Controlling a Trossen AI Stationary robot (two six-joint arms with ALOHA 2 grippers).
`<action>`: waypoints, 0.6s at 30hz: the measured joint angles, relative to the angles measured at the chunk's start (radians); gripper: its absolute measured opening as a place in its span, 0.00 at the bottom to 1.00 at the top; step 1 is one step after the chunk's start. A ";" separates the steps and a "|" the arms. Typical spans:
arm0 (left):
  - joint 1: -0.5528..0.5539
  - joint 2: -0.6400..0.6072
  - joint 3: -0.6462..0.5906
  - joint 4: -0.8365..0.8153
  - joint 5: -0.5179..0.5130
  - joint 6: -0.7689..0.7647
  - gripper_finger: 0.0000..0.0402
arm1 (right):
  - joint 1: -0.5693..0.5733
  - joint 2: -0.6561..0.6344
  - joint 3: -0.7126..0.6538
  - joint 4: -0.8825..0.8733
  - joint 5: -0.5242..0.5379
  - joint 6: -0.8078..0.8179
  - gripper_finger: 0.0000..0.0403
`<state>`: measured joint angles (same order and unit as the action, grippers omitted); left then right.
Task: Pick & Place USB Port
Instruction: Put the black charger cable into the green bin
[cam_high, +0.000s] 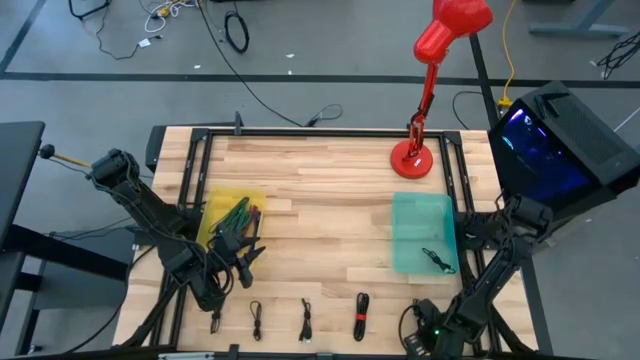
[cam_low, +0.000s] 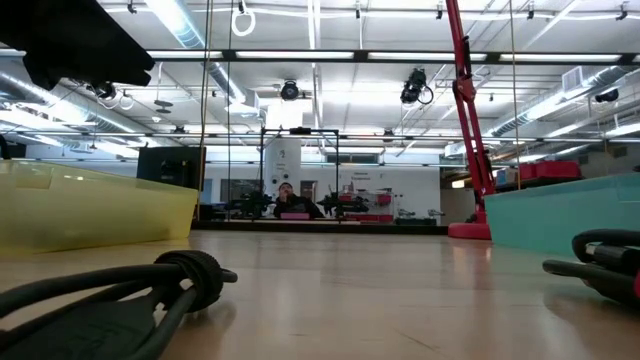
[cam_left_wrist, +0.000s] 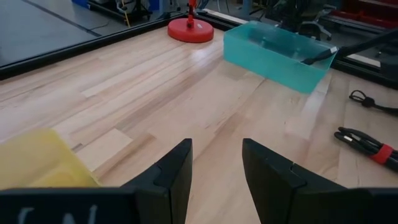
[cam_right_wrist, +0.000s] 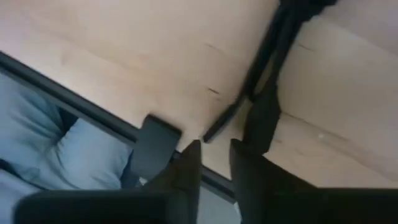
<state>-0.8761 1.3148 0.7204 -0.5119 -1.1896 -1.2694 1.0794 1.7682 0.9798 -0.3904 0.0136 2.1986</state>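
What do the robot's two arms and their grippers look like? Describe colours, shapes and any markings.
Both arms are dark, jointed links. The left gripper has two black, wedge-shaped fingers above a body with pale lettering. The right gripper has similar dark fingers.

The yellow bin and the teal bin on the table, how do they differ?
The yellow bin sits on the table's left side near the left arm; the teal bin sits on the right, below the red lamp. The yellow bin holds a pile of several cables; the teal bin holds only one small dark cable. Both are translucent, open-topped rectangular bins on the wooden table.
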 joint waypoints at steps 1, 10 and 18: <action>0.000 0.000 0.000 0.002 0.000 0.000 0.37 | 0.000 -0.002 0.000 0.000 0.000 0.000 0.25; 0.000 0.000 0.000 0.001 -0.014 0.001 0.37 | -0.022 -0.036 0.000 -0.025 0.027 -0.058 0.36; 0.003 0.000 0.000 0.004 -0.015 0.001 0.37 | -0.052 -0.098 -0.001 -0.191 0.012 -0.086 0.28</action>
<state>-0.8734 1.3148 0.7204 -0.5079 -1.2045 -1.2686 1.0270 1.6703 0.9786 -0.5815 0.0252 2.1125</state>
